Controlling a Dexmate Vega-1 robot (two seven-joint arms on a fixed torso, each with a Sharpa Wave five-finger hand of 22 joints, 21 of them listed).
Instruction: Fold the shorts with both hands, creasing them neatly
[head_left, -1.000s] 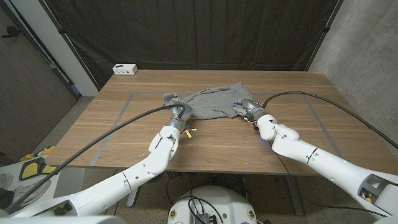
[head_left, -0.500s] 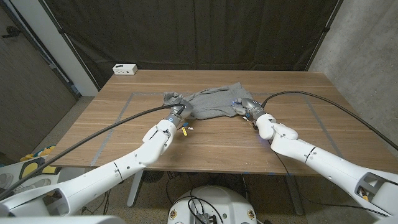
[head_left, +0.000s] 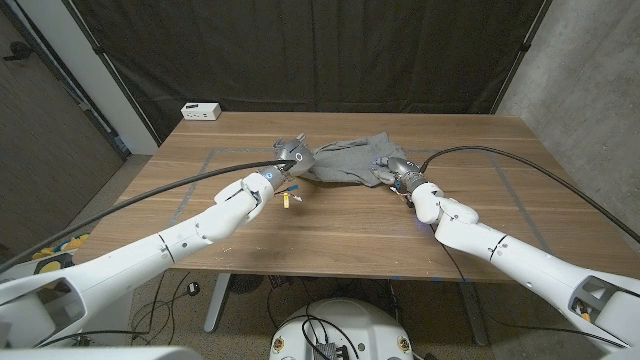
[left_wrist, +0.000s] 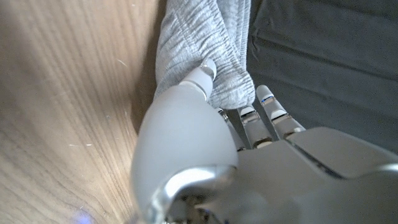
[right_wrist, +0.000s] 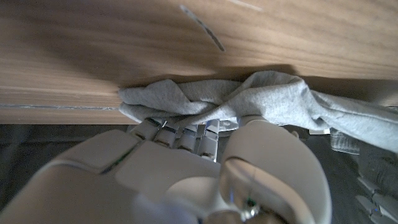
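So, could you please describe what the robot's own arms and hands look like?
Both arms have smooth white rounded shells, each with a black cable running along it. The left hand and right hand are grey and silvery with metallic wrist sections; the fingers are pale with dark bands. A small blue light shows on the left forearm.

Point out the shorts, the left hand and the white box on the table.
shorts (head_left: 345, 160), head view, middle of the grey fabric.
left hand (head_left: 292, 153), head view, middle of the hand.
white box (head_left: 201, 111), head view, its top face.
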